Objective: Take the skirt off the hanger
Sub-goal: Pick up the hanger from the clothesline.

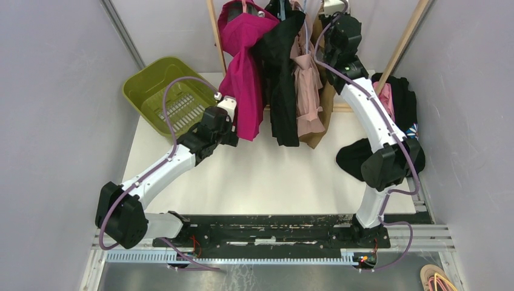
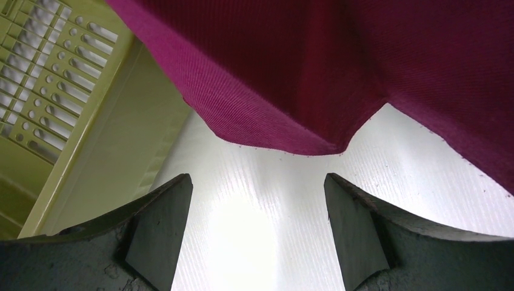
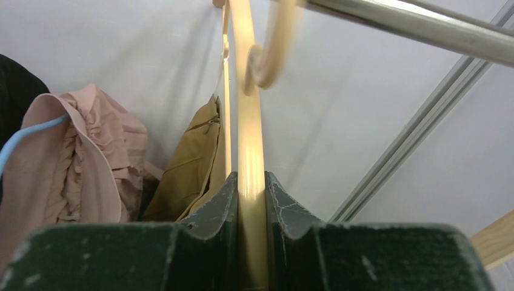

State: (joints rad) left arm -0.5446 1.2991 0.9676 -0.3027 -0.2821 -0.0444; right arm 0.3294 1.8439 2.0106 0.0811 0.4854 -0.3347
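Only the right wrist view shows the right tool [image 3: 250,185] clamped on the cream hanger [image 3: 245,91], with the tan skirt [image 3: 194,163] draped from that hanger. The left wrist view shows the left tool [image 2: 257,224] gaping and empty, well left of the hanger.

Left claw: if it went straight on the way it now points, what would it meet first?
Probably the hem of the magenta garment, hanging just ahead of the open left claw; if it passes under, the white table. Depth is unclear.
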